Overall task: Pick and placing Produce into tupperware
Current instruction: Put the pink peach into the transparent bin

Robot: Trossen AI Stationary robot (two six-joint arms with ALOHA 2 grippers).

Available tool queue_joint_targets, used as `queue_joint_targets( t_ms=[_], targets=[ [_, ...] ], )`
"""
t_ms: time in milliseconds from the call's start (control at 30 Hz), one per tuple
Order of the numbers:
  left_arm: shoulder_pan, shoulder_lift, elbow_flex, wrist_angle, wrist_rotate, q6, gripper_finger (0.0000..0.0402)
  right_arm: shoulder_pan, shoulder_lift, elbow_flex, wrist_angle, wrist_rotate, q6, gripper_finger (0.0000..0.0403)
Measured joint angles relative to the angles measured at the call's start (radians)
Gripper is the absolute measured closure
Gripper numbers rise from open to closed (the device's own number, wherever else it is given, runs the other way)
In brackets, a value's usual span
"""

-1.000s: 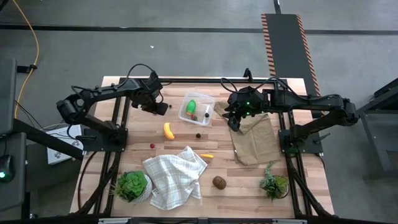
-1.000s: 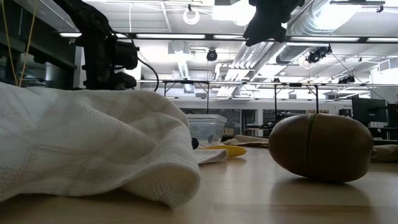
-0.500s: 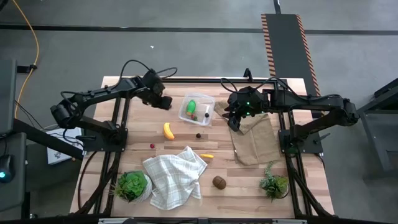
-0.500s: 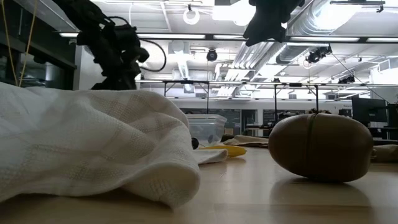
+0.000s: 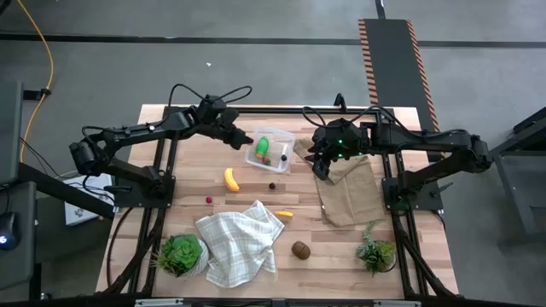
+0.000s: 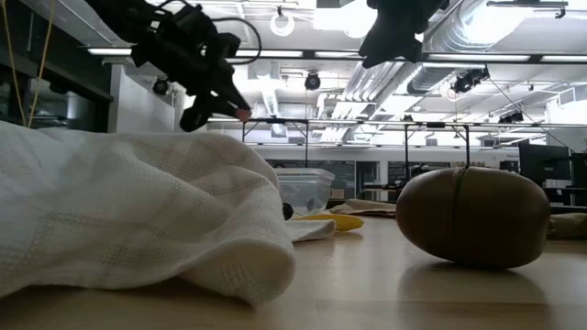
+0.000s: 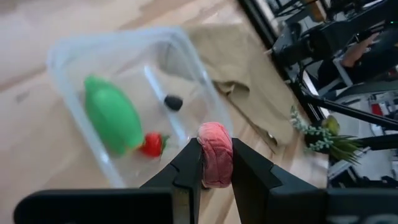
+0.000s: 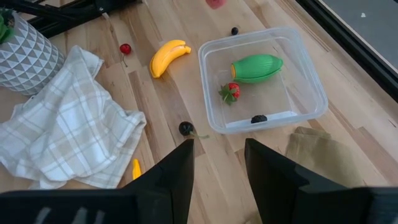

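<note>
left arm is stretched out across the back of the table, wrist tilted down, and the left gripper (image 5: 241, 138) hangs in the air just beside the tupperware's (image 5: 288, 147) near-left edge. in the low view it sits high above the white checked cloth (image 6: 128, 211), fingers angled downward. clamped between those fingers (image 7: 186, 168) is a small pink-red piece (image 7: 215, 162), rounded and wrinkly on the surface, squeezed tight on both sides.

the tupperware is a clear square tub with rounded corners, standing on the wood at the back middle of the table. inside it: a green piece (image 8: 256, 67), smooth and pod-shaped, a tiny strawberry (image 8: 230, 91) with green leaves, and a small dark berry (image 8: 258, 119) near the wall.

out on the table, the yellow banana (image 5: 230, 178) lies just in front of the tub, a red berry (image 5: 208, 200) a little nearer, a dark berry (image 5: 272, 184) beside the tub's front corner, a small yellow piece (image 5: 284, 213) at the cloth's edge, and the brown kiwi-like oval (image 5: 300, 249) well forward.

right arm reaches in from its side, right gripper (image 5: 321, 166) poised over the edge of a tan cloth (image 5: 350, 192) next to the tub, fingers (image 8: 180, 171) parted with nothing between them.
</note>
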Motion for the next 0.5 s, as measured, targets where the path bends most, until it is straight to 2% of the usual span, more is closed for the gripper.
queue_joint_targets(
  t_ms=[333,500],
  targets=[
    [-0.101,0.000,0.000,0.171,-0.202,0.061,0.0344,0.000,0.000,0.000,0.000,0.000,0.000,0.0269],
    [-0.140,0.001,0.000,0.226,-0.345,0.125,0.0344,0.000,0.000,0.000,0.000,0.000,0.000,0.0269]
  ],
)
